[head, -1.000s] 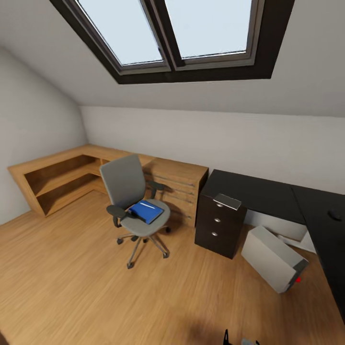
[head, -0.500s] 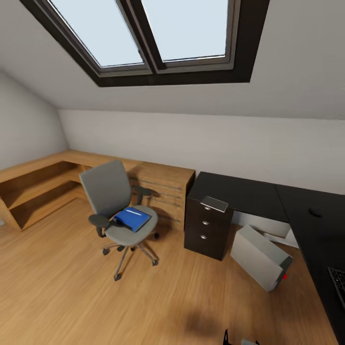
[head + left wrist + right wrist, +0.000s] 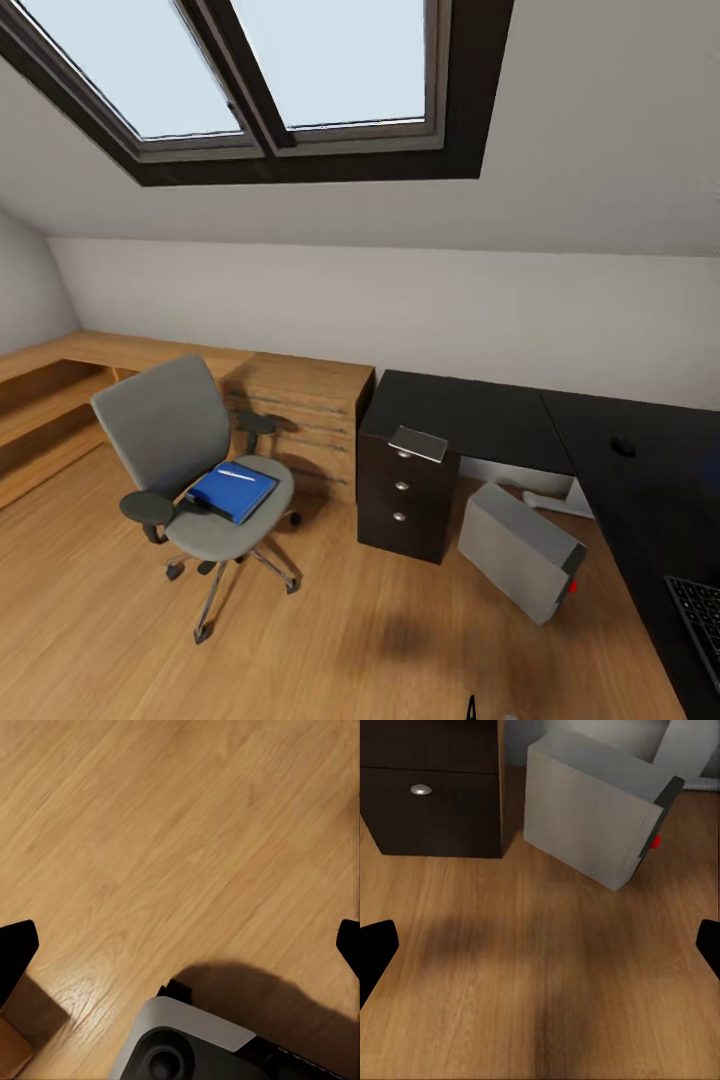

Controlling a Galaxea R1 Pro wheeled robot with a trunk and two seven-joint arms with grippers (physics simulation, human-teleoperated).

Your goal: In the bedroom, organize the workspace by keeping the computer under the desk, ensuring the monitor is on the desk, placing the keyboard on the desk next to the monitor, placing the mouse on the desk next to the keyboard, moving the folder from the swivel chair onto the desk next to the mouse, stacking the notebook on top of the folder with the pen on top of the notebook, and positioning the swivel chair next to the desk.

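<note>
The folder (image 3: 232, 491) (blue) lay on the chair (image 3: 200, 470); the computer (image 3: 520, 551) stood under the desk (image 3: 480, 405). Both grippers (image 3: 180, 945) (image 3: 540, 945) were spread, empty.

Three cameras: one high room view, two low floor-facing wrist views.
Head view looks from high up, forward and down across the room, far off, taking in the grey swivel chair (image 3: 200, 470), black L-shaped worktop (image 3: 560, 430), dark drawer cabinet (image 3: 405, 490), grey box-shaped computer case (image 3: 520, 550) and the light wooden plank floor (image 3: 330, 630). Right wrist view sits low and near, facing along the floor at the same computer case (image 3: 592, 817) and drawer cabinet (image 3: 431, 787), so it shares those with the head view. Left wrist view points almost straight down, close on the floor (image 3: 172, 832), with the robot's grey base (image 3: 187, 1046) at the edge.
</note>
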